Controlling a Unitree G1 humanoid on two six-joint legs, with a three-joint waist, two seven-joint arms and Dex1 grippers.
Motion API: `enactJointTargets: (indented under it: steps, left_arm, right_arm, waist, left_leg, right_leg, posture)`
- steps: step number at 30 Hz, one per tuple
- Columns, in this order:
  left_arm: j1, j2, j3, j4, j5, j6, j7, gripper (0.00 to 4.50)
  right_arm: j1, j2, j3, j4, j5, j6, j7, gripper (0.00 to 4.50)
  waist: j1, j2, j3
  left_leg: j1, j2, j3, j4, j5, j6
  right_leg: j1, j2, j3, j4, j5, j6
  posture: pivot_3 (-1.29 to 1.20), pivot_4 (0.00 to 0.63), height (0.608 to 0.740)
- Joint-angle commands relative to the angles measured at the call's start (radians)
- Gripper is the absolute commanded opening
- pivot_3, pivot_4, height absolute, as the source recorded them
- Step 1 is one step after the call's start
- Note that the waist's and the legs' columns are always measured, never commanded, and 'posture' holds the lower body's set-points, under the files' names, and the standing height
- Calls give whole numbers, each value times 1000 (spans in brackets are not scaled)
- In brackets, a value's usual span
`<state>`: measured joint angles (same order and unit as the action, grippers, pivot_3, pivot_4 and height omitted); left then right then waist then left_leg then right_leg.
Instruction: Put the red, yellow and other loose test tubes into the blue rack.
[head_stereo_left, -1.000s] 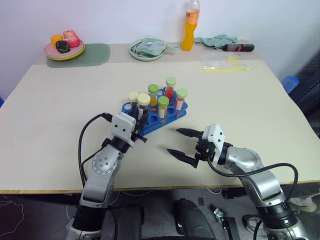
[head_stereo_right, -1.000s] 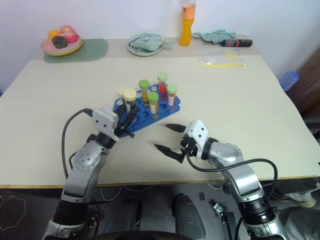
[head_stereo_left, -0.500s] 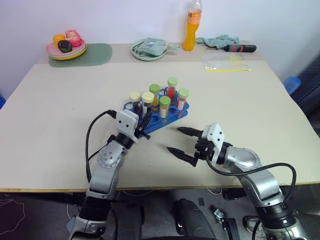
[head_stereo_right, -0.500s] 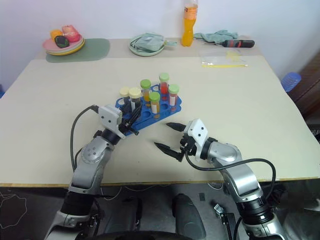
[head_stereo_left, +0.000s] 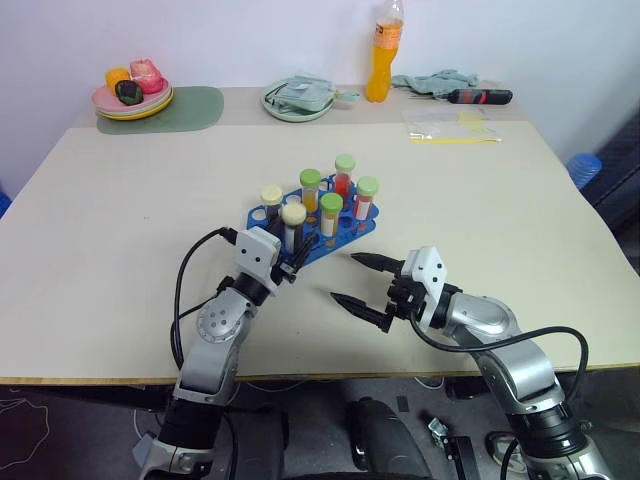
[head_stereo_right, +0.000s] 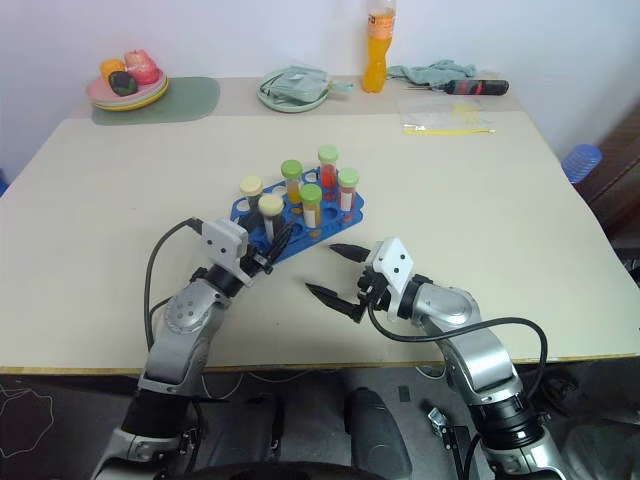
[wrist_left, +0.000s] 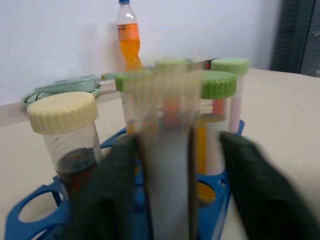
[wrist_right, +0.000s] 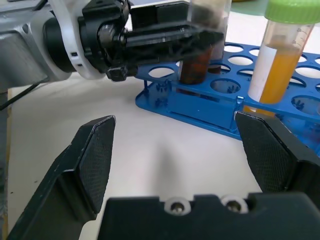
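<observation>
The blue rack (head_stereo_left: 345, 232) sits mid-table with several capped test tubes upright in it: green-capped ones with yellow (head_stereo_left: 330, 213) and red (head_stereo_left: 343, 176) liquid, and a cream-capped dark one (head_stereo_left: 271, 197) at the left end. My left gripper (head_stereo_left: 290, 252) is at the rack's near edge, open. Its fingers (wrist_left: 107, 195) flank a second cream-capped dark tube (head_stereo_left: 293, 222) that stands low in a rack hole, with a gap on one side. My right gripper (head_stereo_left: 345, 278) is open and holds nothing. It hovers over the table just right of the rack's near corner.
Along the far edge stand an orange drink bottle (head_stereo_left: 383, 50), a green plate with a cloth (head_stereo_left: 296, 98), a plate of fruit (head_stereo_left: 132, 95) on a green mat, a screwdriver (head_stereo_left: 478, 96) and a plastic bag (head_stereo_left: 448, 125). Bare tabletop lies left and right of the rack.
The cream-capped tube between the left fingers has sunk lower into the rack, and the left gripper has opened off it. The right arm has stayed still.
</observation>
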<state>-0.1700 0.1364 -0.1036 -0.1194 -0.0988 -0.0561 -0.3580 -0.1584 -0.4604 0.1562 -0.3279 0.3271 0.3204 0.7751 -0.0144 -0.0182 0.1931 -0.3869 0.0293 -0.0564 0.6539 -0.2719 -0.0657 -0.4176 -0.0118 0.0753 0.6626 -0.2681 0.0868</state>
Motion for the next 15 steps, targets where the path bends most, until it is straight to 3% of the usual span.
enactJointTargets:
  steps: [1, 4, 9, 12, 15]
  left_arm:
    - [11, 3, 13, -44, -21, -10, -3, 4437]
    - [53, 34, 54, -129, -95, 50, -28, 4437]
    - [197, 192, 179, -356, -286, 237, -114, 4437]
    - [328, 317, 306, -432, -360, 307, -175, 4437]
    - [408, 381, 399, -440, -383, 334, -191, 4437]
  right_arm:
    - [-11, 0, -7, -21, 0, -23, 4, 4230]
    - [-19, -20, -32, -36, 21, -4, 15, 4230]
    - [-7, -139, -135, -51, 106, 73, 90, 4230]
    - [9, -217, -227, 17, 123, 77, 123, 4230]
    - [-1, -256, -302, 119, 111, 53, 118, 4230]
  waist:
    - [-2, 0, 0]
    - [-6, 0, 0]
    - [-6, 0, 0]
    - [-6, 0, 0]
    - [-5, 0, 0]
  left_leg:
    - [0, 0, 0, 0, 0, 0]
    - [0, 0, 0, 0, 0, 0]
    - [0, 1, 0, -1, 0, 0]
    - [0, 1, 1, -1, 0, 0]
    - [1, 1, 1, -1, 0, 0]
  right_leg:
    - [0, 0, 0, 0, 0, 0]
    - [0, 0, 0, 0, 0, 0]
    - [0, 0, 0, 0, 0, 0]
    - [0, 0, 0, -1, 0, 0]
    - [0, 0, 0, -1, -1, -2]
  posture:
    - [0, 150, 740]
    - [0, 150, 740]
    - [0, 150, 740]
    - [0, 150, 740]
    - [0, 150, 740]
